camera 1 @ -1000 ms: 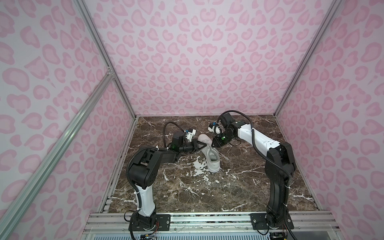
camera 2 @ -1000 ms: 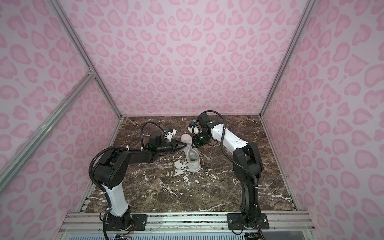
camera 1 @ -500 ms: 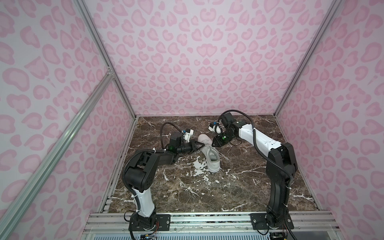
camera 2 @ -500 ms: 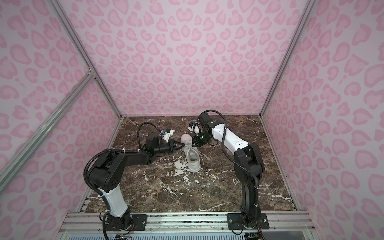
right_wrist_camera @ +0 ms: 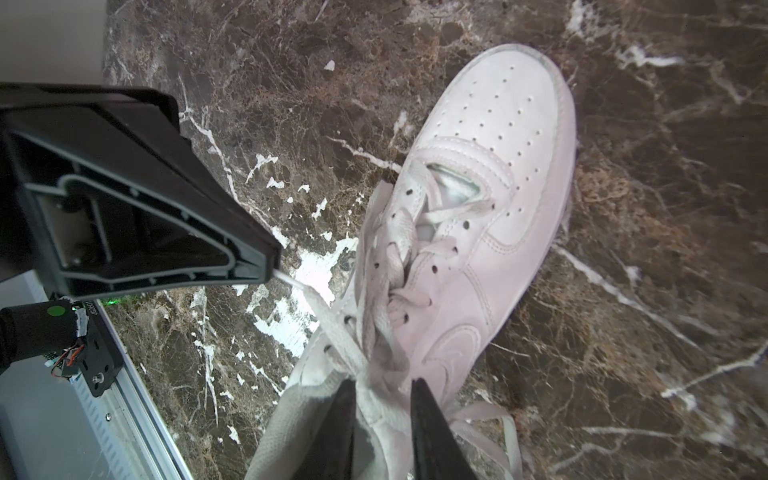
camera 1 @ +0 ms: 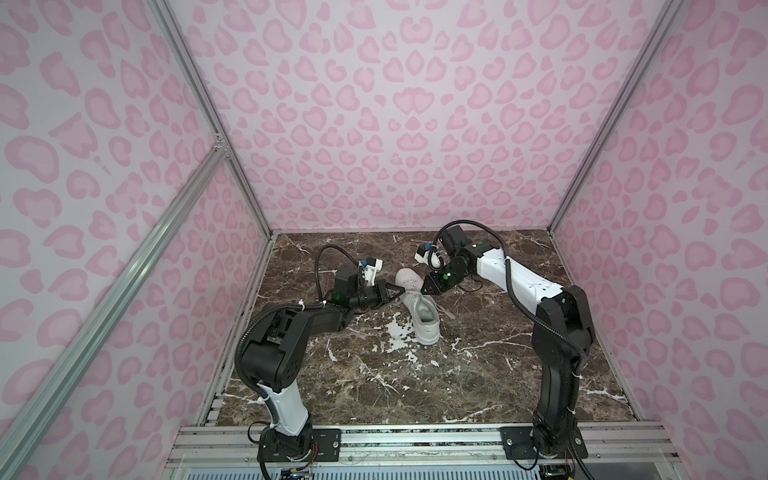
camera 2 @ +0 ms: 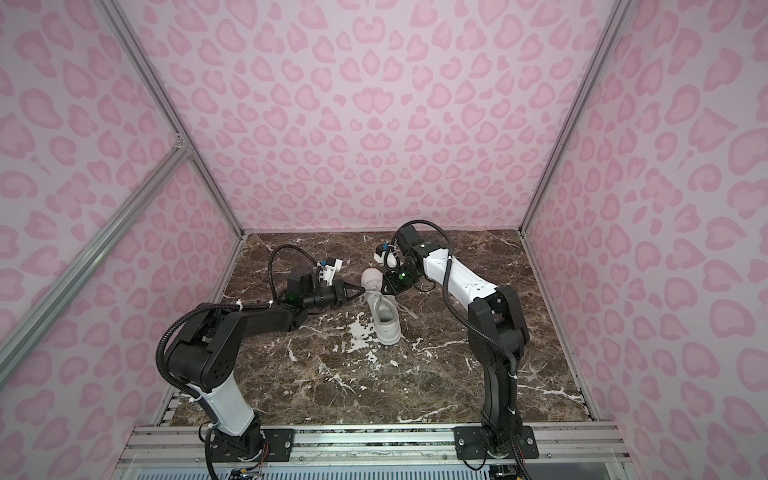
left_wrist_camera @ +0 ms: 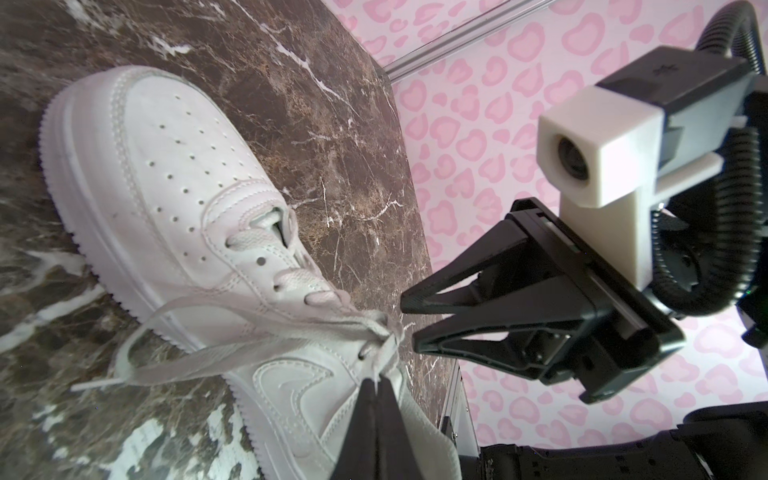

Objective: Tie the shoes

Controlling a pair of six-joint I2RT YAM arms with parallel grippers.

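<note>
While the left fingers (left_wrist_camera: 359, 424) stay... no: pinch shut on one lace end (drawn taut off the sneaker's (camera 1: 420, 309) left side), the shoe itself lies on the worktop (camera 1: 415, 395) between both arms, toe pointing away from their bases. Over its tongue the laces (left_wrist_camera: 249, 345) cross in a loose knot. Right of the sneaker, the right fingers (right_wrist_camera: 428, 432) stand partly apart astride a strand; whether they pinch it I cannot tell. A pull with that side ungripped could slip the strand free or drag the light shoe sideways.

Pink leopard-print walls (camera 1: 395, 124) enclose a dark brown marble bench (camera 1: 374, 386) veined white. Aluminium struts (camera 1: 208, 112) run up the corners, and a metal rail (camera 1: 415, 440) lines the bench's front edge. Lighting is even.
</note>
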